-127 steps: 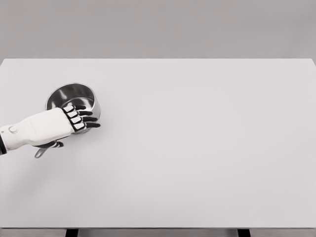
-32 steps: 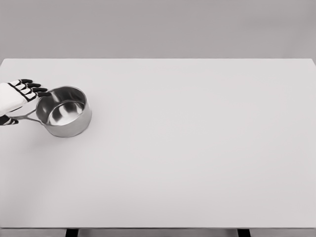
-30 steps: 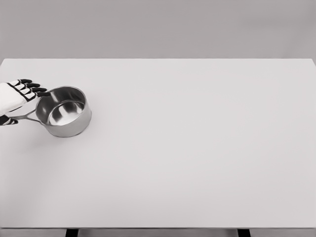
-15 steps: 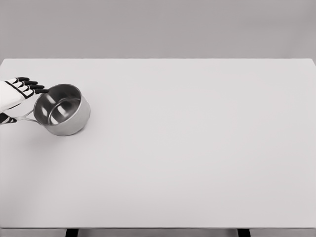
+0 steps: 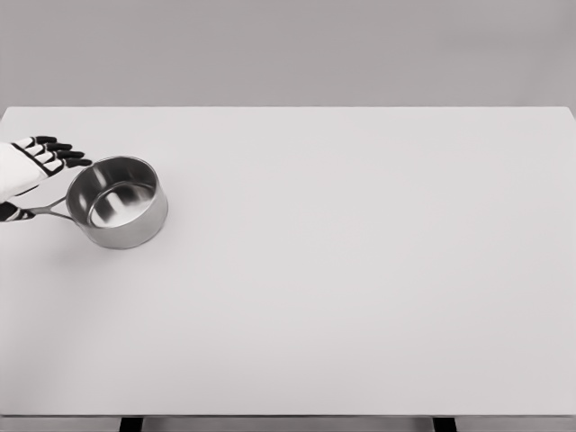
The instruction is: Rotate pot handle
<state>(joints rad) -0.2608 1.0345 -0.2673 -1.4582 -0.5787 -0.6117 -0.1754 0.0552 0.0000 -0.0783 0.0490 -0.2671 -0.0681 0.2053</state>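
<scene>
Far left edge, the left hand (image 5: 25,166) hangs over the handle (image 5: 47,212), fingers (image 5: 65,155) stretched out and apart toward the pot's rim, thumb tip beside the handle; whether it grips is impossible to tell. Next, the steel pot (image 5: 118,202) sits upright on the white table (image 5: 360,270), handle pointing left.
</scene>
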